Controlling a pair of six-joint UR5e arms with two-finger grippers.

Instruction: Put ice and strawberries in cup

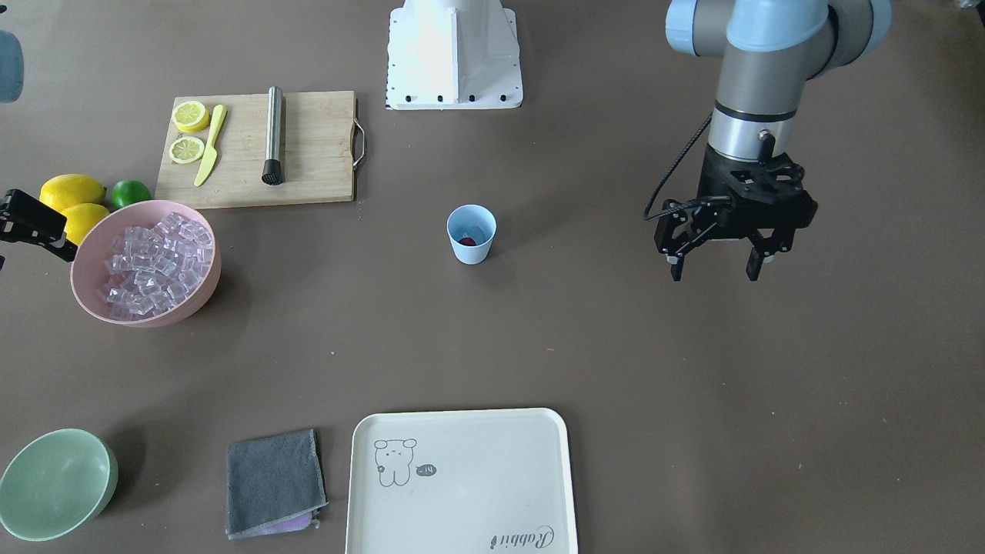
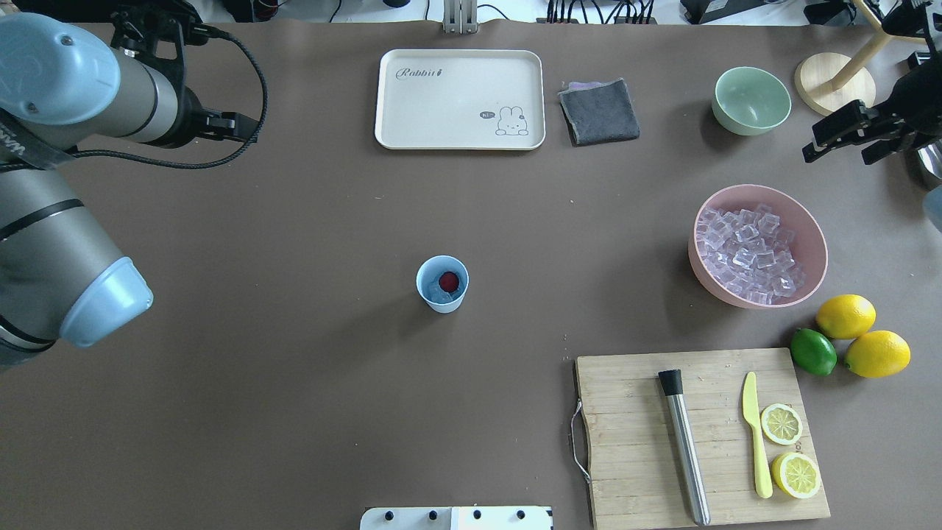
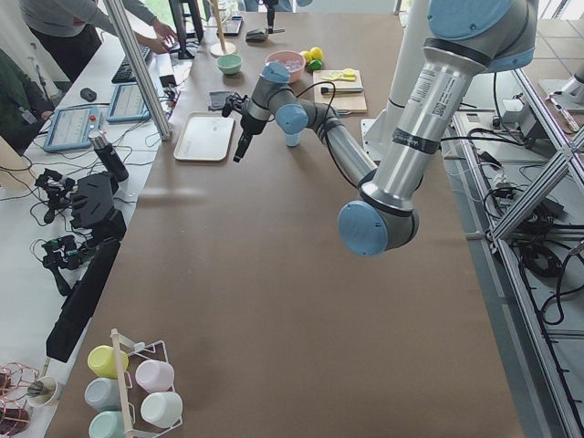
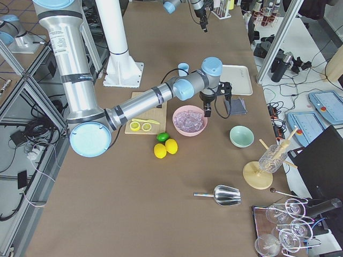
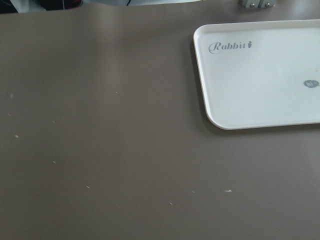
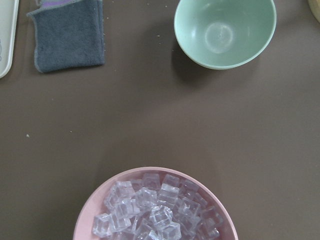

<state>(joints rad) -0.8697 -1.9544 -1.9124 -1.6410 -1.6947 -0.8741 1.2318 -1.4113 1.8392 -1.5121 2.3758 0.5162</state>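
Observation:
The light blue cup stands upright mid-table, also in the front-facing view. A red strawberry lies inside it, with what looks like a clear cube beside it. The ice fills the pink bowl, which also shows in the right wrist view. My left gripper is open and empty, hanging above bare table well to the side of the cup. My right gripper is open and empty, hovering just beyond the pink bowl's far rim.
A cutting board holds a steel muddler, a yellow knife and two lemon halves. Two lemons and a lime lie beside the bowl. A pale green bowl, a grey cloth and a white tray sit along the far side.

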